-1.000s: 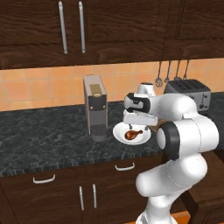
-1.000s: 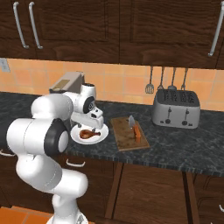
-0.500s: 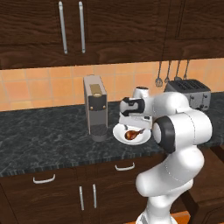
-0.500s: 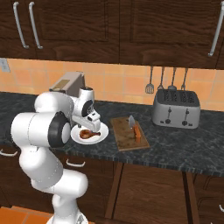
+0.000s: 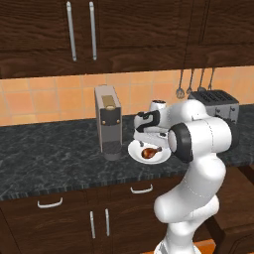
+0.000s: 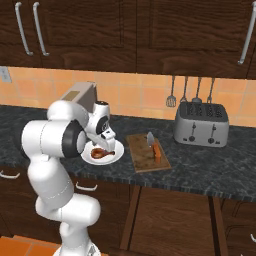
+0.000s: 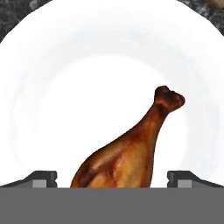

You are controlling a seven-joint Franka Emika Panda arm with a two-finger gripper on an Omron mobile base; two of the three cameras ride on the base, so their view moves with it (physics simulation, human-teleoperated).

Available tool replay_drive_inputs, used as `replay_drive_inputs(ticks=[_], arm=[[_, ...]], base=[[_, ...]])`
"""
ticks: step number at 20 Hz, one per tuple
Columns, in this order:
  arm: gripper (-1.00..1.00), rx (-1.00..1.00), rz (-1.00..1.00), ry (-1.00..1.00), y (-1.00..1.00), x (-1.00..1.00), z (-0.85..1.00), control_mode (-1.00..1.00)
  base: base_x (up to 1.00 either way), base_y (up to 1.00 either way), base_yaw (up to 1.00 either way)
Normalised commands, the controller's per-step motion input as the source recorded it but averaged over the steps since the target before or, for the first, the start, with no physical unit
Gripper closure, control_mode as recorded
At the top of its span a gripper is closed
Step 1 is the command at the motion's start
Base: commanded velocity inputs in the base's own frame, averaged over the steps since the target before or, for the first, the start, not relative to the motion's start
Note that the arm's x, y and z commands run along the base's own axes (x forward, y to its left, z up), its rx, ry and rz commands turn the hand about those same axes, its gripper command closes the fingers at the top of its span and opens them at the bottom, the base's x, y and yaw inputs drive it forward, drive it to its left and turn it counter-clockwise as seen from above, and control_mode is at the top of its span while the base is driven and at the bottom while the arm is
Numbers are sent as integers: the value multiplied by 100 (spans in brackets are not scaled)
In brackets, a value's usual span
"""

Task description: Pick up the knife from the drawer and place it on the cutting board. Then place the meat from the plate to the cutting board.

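Observation:
The meat [image 7: 131, 148], a glossy reddish-brown drumstick, lies on the round white plate [image 7: 43, 65] with its bone end pointing away from the hand. My gripper [image 7: 112, 177] hangs open just above it, one fingertip on each side of the thick end, touching nothing. From the base, the gripper [image 5: 149, 140] points down over the plate [image 5: 133, 148] and meat [image 5: 151, 152]. To the plate's right, the brown cutting board [image 6: 142, 157] carries the knife [image 6: 151, 141], which has a grey blade and a reddish handle.
A coffee machine [image 5: 108, 121] stands close to the left of the plate. A toaster [image 6: 201, 122] sits at the back right, with metal utensils [image 6: 190, 90] hanging above it. Dark cabinets with handles [image 5: 141, 189] run below the counter's front edge.
The hand has shifted slightly left and settled lower over the plate while the elbow swung round. The jaws have stayed open and the meat has not moved.

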Motion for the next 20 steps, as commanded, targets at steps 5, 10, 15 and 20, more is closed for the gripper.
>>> replay_drive_inputs(ticks=[5, 10, 15, 20], arm=[[-100, 0, -7, 0, 0, 0, -33, -100], [-100, 0, -4, 0, 0, 0, -42, -100], [100, 0, -2, 0, 0, 0, -15, -100], [100, 0, -1, 0, 0, 0, 0, -100]], base=[[0, 0, 0], [0, 0, 0], [0, 0, 0], [0, 0, 0]])
